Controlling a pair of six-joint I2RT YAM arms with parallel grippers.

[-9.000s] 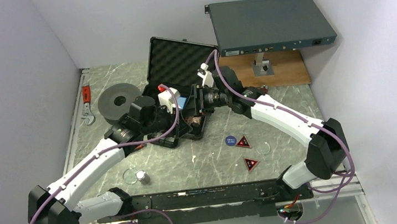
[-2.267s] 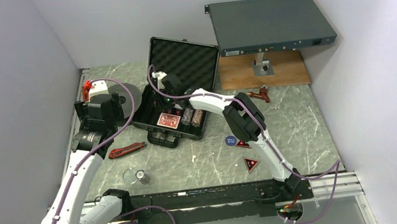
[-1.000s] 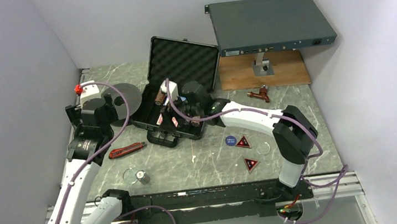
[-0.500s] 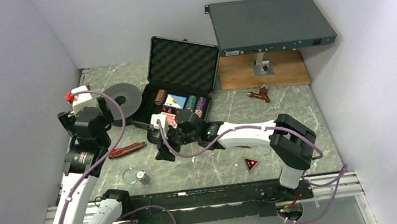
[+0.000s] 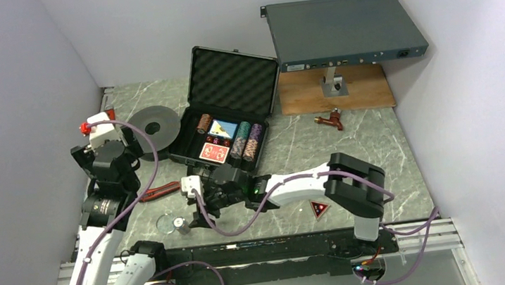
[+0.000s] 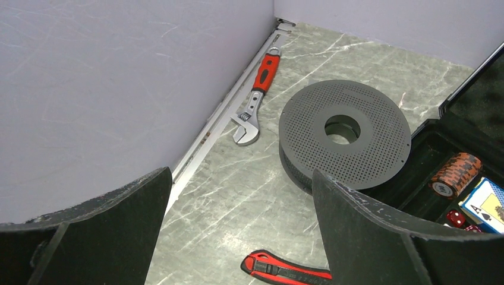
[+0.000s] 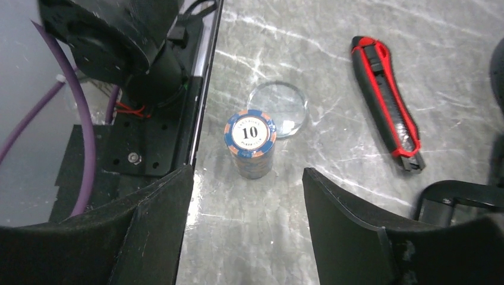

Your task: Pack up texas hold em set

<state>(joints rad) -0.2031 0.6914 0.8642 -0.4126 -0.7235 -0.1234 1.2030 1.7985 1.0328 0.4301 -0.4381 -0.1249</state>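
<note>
Briefcase (image 5: 232,81): held open on the counter (image 5: 348,132). Chip stacks (image 5: 244,142), red deck (image 5: 214,152) and blue deck (image 5: 223,128) are lodged inside.

Outstanding:
- One loose chip stack (image 7: 250,144) is framed by the right end effector (image 7: 245,196), which is spread and pinching nothing.
- A triangular marker (image 5: 319,210) is left out.
- The lid is not yet shut.

Left end effector (image 6: 238,196): spread, empty.

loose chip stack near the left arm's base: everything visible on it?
The chip stack is a short upright column of poker chips, rims striped blue and orange, top face white with a printed 10. It stands on the marble table, outside the briefcase, right beside a clear round disc; whether they touch is unclear. The right gripper is open, short of it, touching nothing.
</note>
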